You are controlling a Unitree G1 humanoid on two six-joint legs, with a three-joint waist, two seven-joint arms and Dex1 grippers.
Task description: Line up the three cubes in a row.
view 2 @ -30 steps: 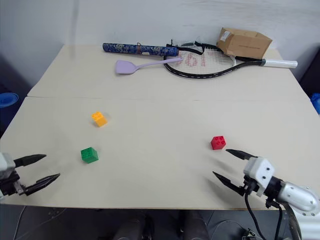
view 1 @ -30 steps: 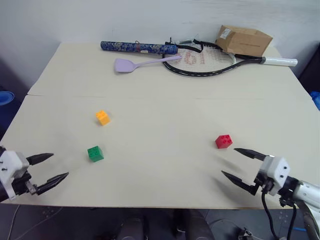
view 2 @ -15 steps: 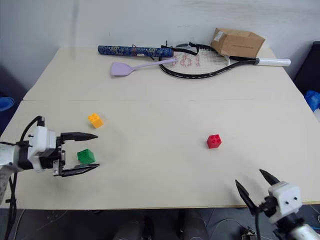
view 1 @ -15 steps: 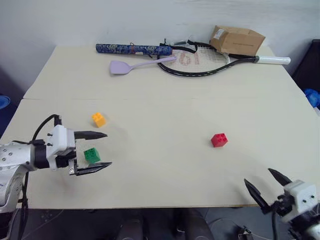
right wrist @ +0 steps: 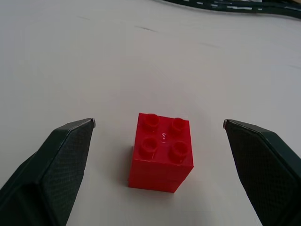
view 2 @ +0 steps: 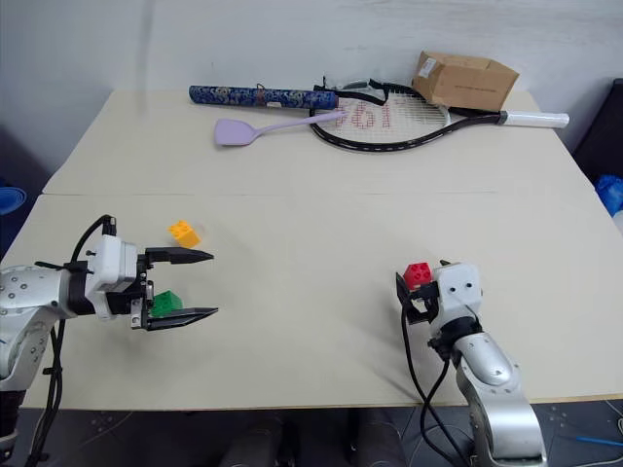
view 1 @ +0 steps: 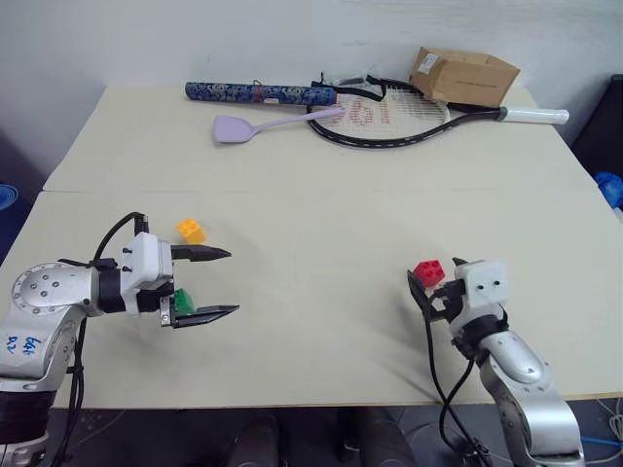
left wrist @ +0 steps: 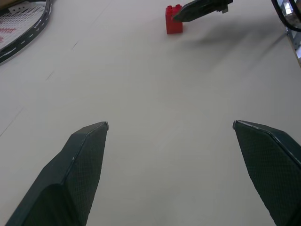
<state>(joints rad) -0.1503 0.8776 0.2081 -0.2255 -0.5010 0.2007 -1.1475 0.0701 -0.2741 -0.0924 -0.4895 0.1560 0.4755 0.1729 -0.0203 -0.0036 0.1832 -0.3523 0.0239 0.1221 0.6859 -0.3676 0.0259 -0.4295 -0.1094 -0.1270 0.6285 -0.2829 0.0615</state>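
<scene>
With the three cubes scattered, both empty grippers stood wide open for pickups: the right gripper [right wrist: 159, 123] framed the red cube [right wrist: 161, 152] at lower right, the left gripper [view 1: 218, 282] hovered beside the green cube [view 2: 164, 303] lower left, below the orange-yellow cube [view 1: 191, 230].

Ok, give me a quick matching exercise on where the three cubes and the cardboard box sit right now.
Things:
1. red cube
2. green cube
3. orange-yellow cube
4. cardboard box

Places:
A. far right corner of the table, by the racket
B. between the open fingers of the right end effector
C. down at the table beside the left end effector, partly hidden by it
D. free on the table, just beyond the left end effector's upper finger

Pairs: 1-B, 2-C, 3-D, 4-A
</scene>
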